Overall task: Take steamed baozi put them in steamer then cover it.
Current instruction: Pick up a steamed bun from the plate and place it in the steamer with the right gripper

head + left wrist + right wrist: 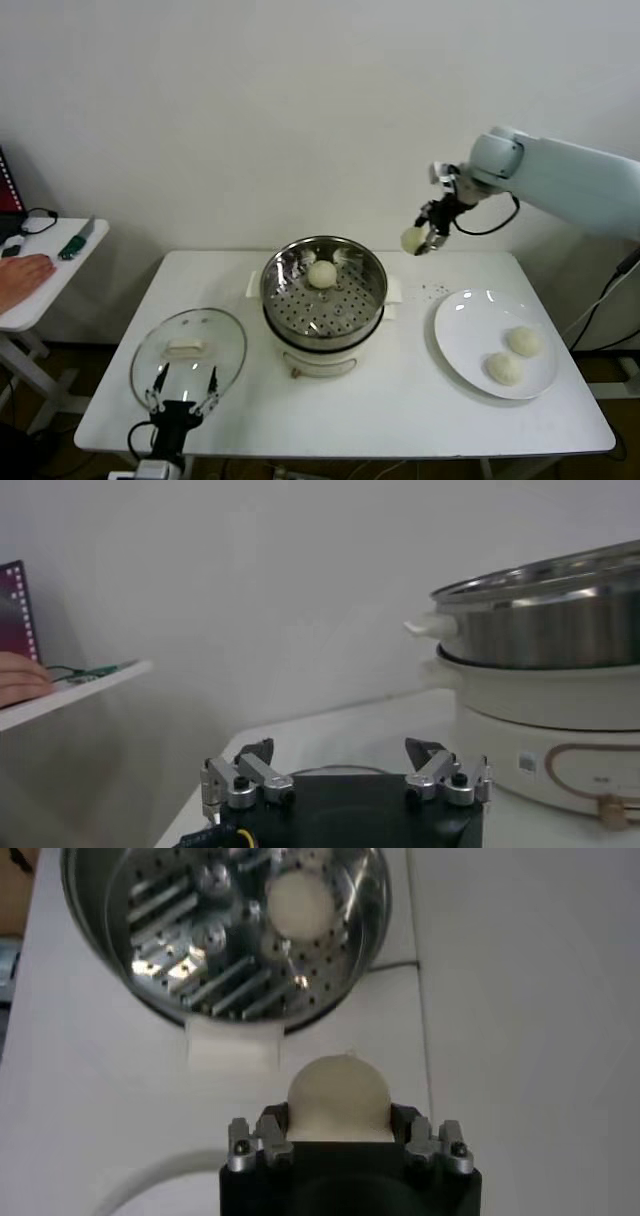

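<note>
Baozi number two (413, 240) is in the air, clenched between the jaws of the right gripper (428, 238), up and to the right of the steamer (323, 290), near its far right rim; the right wrist view shows the bun (336, 1098) seated between the fingers with the basket (225, 933) ahead and below. One baozi (322, 273) already sits on the perforated floor toward the back of the basket; two more (523, 341) (503, 368) wait on the plate (470, 310) at the right of the table (400, 420). So the step in hand is the carry of the second bun, with roughly a quarter of the loading done and the covering not yet begun.

Next, I judge, the bun must travel left over the rim, come down onto a bare patch of floor beside the first bun rather than on top of it, and be let go low enough not to roll.

The left gripper (183, 399) sits low at the table's near left edge, jaws released and holding nothing, just at the near rim of the lid (188, 352), which lies flat to the left of the steamer; well placed for the covering later.

A small grey label shows on the pot base (545, 745), but no brand or legible writing there or anywhere else.
</note>
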`<state>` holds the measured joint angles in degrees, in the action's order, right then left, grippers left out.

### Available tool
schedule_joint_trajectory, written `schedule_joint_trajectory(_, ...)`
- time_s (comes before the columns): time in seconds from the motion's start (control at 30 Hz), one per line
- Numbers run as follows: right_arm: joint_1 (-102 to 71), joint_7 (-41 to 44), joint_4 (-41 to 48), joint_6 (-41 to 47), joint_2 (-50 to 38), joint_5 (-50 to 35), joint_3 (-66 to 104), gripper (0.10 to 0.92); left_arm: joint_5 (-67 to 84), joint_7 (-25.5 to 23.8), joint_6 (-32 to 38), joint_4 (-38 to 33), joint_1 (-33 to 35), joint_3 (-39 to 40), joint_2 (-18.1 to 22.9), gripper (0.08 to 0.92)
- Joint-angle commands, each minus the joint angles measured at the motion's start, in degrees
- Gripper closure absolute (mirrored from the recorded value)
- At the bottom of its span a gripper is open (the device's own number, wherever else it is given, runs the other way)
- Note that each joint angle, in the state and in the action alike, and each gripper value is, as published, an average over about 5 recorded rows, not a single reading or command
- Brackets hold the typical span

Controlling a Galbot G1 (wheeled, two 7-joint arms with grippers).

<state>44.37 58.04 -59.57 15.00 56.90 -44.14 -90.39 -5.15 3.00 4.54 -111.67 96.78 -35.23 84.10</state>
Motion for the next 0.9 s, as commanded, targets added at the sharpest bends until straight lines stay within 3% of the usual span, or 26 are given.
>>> schedule_joint_trajectory(0.03, 8.1, -3.5, -2.1, 3.3, 10.9, -13.1, -6.4, 0.372, -1.3, 0.1, 0.3, -0.3, 0.5, 1.7, -1.4, 0.177)
schedule_joint_trajectory(0.47, 0.2, -7.8, -0.1, 5.6, 24.5, -15.6, -7.2, 0.369, -1.4, 0.0, 0.5, 0.0, -1.1, 1.9, -2.3, 0.177)
schedule_joint_trajectory(0.9, -7.5, -10.0, 2.4, 6.5, 29.5, -14.4, -6.7, 0.364, 1.2, -0.2, 0.7, 0.6, -1.3, 1.4, -3.1, 0.177)
